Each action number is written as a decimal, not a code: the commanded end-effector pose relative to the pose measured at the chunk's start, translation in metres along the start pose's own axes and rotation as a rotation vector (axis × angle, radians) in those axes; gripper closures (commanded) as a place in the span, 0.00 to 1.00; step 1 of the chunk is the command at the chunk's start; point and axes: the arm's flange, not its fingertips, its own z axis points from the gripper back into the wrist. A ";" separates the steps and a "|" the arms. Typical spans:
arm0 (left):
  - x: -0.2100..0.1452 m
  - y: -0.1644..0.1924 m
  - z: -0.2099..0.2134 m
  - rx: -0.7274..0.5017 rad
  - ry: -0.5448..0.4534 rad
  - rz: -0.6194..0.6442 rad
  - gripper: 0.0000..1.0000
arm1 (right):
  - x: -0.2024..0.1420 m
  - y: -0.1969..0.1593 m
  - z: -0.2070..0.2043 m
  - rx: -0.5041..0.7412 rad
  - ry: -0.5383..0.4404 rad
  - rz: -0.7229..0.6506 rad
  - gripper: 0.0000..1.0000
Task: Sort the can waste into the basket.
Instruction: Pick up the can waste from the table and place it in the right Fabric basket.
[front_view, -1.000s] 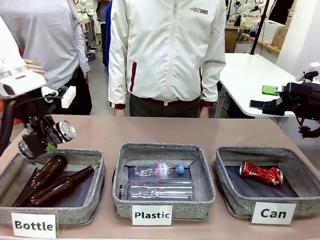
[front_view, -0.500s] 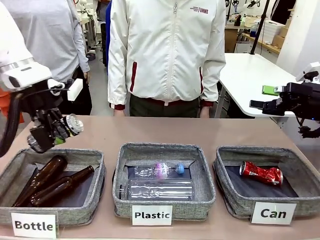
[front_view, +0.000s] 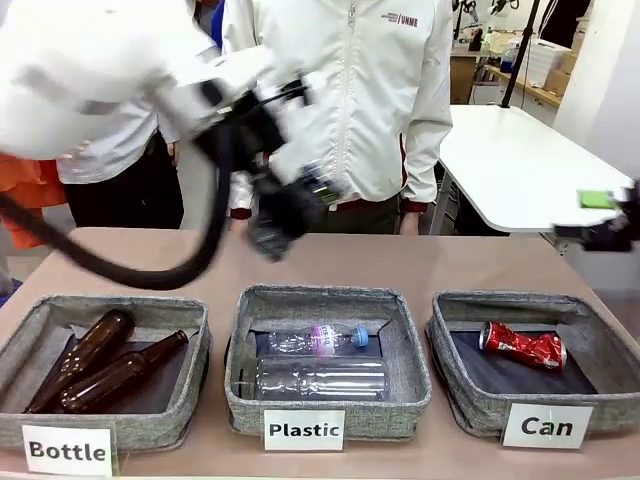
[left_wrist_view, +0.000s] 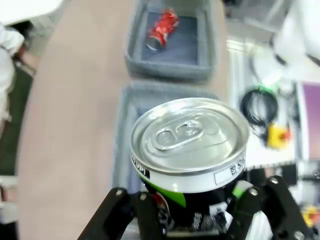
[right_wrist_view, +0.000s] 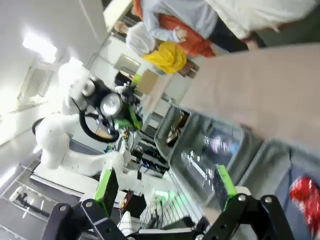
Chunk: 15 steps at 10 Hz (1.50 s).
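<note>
Your left gripper (left_wrist_view: 187, 212) is clamped on the black can (left_wrist_view: 190, 150), silver lid facing the wrist camera and fingers gripping low on its body. In the front view that gripper (front_view: 290, 210) hangs high over the far edge of the table (front_view: 450, 265), behind the "Plastic" basket (front_view: 325, 300). The grip looks firm, so carry the can on toward the right-hand end of the table, where the "Can" basket (front_view: 470, 390) sits with the red crushed can (front_view: 522, 346) already lying on its dark lining. Stay above the basket rims, stop over the bare lining beside the red can, lower, then let go. Your right gripper (right_wrist_view: 167, 200) has its jaws spread and empty near the table's right edge; keep it clear of the drop path
</note>
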 end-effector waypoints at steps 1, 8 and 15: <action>0.075 0.023 -0.052 0.043 -0.017 -0.054 0.84 | -0.042 0.042 0.065 -0.090 -0.035 0.031 0.00; 0.208 -0.049 -0.291 0.178 0.086 -0.189 0.84 | -0.097 0.047 0.198 -0.204 -0.490 0.044 0.00; 0.182 -0.046 -0.307 0.162 0.112 -0.207 0.84 | -0.097 0.047 0.198 -0.204 -0.490 0.044 0.00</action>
